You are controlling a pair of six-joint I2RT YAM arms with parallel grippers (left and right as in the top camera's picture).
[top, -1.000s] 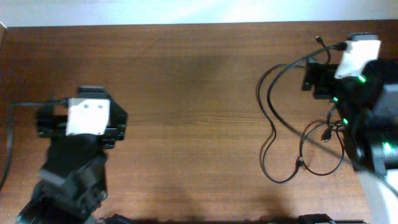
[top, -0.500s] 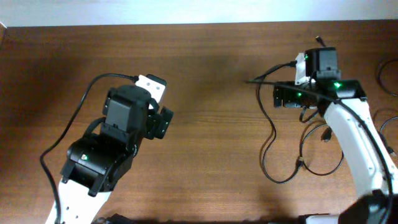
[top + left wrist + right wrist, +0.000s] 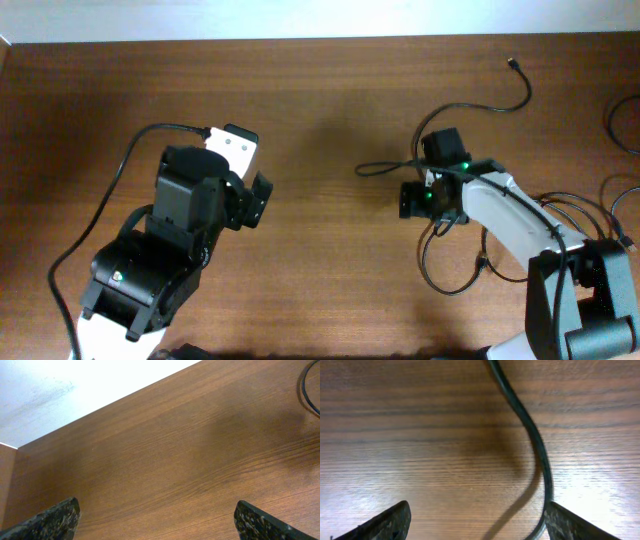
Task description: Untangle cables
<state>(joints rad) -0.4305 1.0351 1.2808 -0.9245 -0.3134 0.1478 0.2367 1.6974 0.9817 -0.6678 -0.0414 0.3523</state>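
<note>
Cables [image 3: 445, 290] are found loose on the table [image 3: 330, 120], around the right end effector [image 3: 480, 525]. It is spread wide, with one strand lying ungripped between its fingers. The left end effector [image 3: 155, 525] is spread wide and empty.

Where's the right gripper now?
Overhead, the right gripper sits right of the table centre, at the cables' left edge. Its wrist view shows one strand running between its open fingers.

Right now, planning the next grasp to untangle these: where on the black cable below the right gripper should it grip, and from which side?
Probably the stretch just past the bend in the black cable, from straight above. It runs along the table near one finger, so the open right gripper should shift sideways until its fingers straddle it.
</note>
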